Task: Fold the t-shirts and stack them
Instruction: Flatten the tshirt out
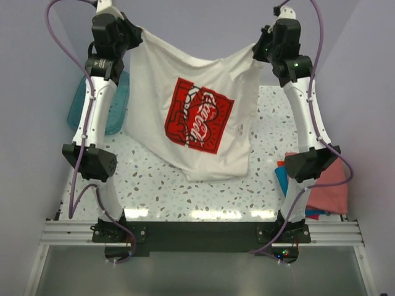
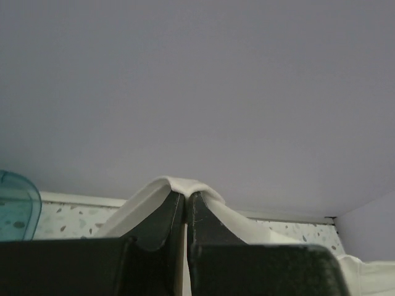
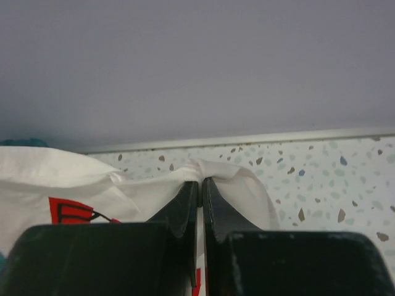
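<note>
A cream-white t-shirt (image 1: pixel 197 111) with a red printed mark hangs spread between both raised arms, its lower hem resting on the speckled table (image 1: pixel 154 185). My left gripper (image 1: pixel 137 32) pinches its upper left corner, and the cloth (image 2: pixel 185 185) folds over the shut fingertips of this gripper (image 2: pixel 186 195). At the upper right corner my right gripper (image 1: pixel 258 50) is shut on the same shirt (image 3: pixel 62 185); cloth bunches over that gripper (image 3: pixel 200 182). A salmon-red t-shirt (image 1: pixel 330 188) lies at the table's right edge on a bright blue one (image 1: pixel 281 176).
A translucent teal plastic tub (image 1: pixel 117 102) stands at the back left, partly behind the left arm, and shows in the left wrist view as the tub (image 2: pixel 15 206). A pale wall rises behind the table. The arm bases sit on the black rail (image 1: pixel 197 234) at the near edge.
</note>
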Robot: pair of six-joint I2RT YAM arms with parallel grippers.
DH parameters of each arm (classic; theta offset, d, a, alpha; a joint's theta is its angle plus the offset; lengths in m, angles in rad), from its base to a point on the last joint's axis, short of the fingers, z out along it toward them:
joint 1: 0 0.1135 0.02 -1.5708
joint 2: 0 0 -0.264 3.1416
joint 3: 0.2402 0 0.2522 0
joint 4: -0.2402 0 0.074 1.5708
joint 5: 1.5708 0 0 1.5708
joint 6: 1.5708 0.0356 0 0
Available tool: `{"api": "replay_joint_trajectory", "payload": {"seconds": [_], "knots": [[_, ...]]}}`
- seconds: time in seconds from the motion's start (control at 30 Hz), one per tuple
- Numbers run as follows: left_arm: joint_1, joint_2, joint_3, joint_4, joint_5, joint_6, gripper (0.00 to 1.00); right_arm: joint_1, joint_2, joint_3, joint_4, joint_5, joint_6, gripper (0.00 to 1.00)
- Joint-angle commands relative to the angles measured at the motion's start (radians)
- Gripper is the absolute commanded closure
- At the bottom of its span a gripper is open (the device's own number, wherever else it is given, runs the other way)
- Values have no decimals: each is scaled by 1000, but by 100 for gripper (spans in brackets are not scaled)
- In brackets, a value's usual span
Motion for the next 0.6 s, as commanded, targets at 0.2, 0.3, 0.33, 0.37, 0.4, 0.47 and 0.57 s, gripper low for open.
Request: {"api": "replay_joint_trajectory", "payload": {"seconds": [0.2, 0.3, 0.33, 0.37, 0.4, 0.47, 0.57], "knots": [[128, -164, -44, 251, 196, -53, 100, -7, -273, -49, 251, 132, -77, 100], [134, -218, -179, 248, 213, -52, 100, -7, -366, -251, 288, 125, -54, 100], [134, -239, -230, 254, 212, -53, 100, -7, -387, -351, 289, 127, -47, 100], [134, -300, -361, 271, 212, -53, 100, -7, -440, -406, 293, 125, -25, 100], [134, -336, -436, 309, 210, -64, 100, -7, -470, -466, 303, 124, -13, 100], [134, -440, -664, 348, 189, -84, 100, -7, -531, -649, 314, 109, 27, 100], [134, -558, -930, 348, 143, -135, 100, -5, -674, -917, 311, 52, 102, 100]]}}
